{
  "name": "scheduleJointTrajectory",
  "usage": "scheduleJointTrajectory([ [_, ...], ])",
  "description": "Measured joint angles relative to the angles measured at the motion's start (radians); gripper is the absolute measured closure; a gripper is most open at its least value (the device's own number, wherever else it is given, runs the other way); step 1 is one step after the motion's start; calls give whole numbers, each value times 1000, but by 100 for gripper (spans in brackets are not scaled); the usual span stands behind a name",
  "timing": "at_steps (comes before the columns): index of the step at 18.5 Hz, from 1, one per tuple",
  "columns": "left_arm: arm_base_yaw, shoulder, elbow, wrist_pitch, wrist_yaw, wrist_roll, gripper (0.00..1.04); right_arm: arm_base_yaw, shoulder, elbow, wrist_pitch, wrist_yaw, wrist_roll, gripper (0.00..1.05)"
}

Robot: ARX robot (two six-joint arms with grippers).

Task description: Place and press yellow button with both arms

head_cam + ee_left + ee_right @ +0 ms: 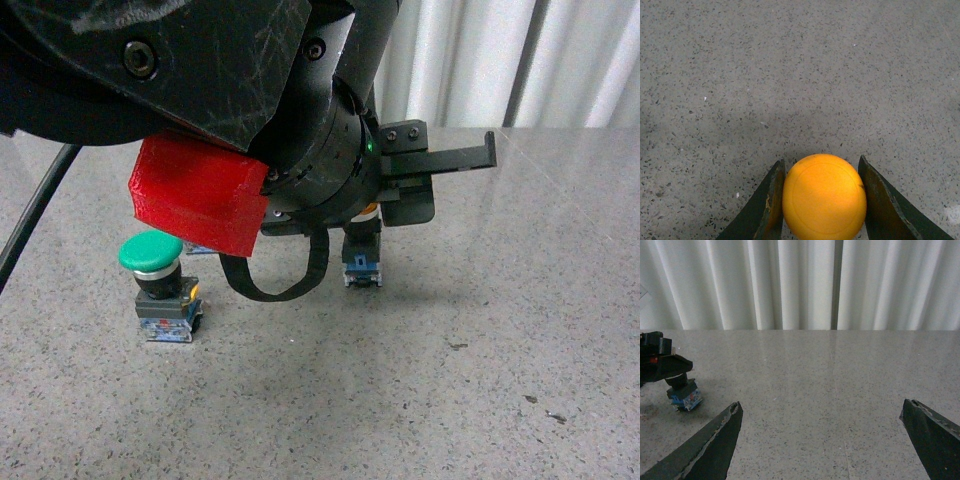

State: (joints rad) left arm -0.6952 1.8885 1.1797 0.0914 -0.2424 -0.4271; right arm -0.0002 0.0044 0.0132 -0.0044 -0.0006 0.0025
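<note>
My left gripper (821,161) is shut on the yellow button (824,196); its two black fingers (771,200) press on either side of the round yellow cap. In the front view the left arm fills the upper left, and the button (362,262) hangs under the left gripper (372,215) with its black body and blue base at the table surface; I cannot tell whether it touches. My right gripper (821,404) is open and empty, low over bare table. The button (684,394) shows from it at the left edge, slightly tilted. The right arm is out of the front view.
A green-capped button (152,255) stands upright on the table left of the held button. A red block (200,195) and a black cable loop (285,280) hang from the left arm. The speckled grey table (480,350) reaches back to white curtains (800,285).
</note>
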Motion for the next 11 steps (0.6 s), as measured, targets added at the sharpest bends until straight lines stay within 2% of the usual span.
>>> scheduleJointTrajectory([
  [2, -2, 3, 0, -9, -5, -15, 69, 0, 0, 0, 0, 0, 0, 6],
  [7, -2, -4, 0, 6, -9, -14, 14, 0, 0, 0, 0, 0, 0, 6],
  [8, 16, -52, -10, 39, -40, 24, 7, 0, 0, 0, 0, 0, 0, 6],
  [11, 116, -171, -71, 83, -138, 146, 7, 0, 0, 0, 0, 0, 0, 6],
])
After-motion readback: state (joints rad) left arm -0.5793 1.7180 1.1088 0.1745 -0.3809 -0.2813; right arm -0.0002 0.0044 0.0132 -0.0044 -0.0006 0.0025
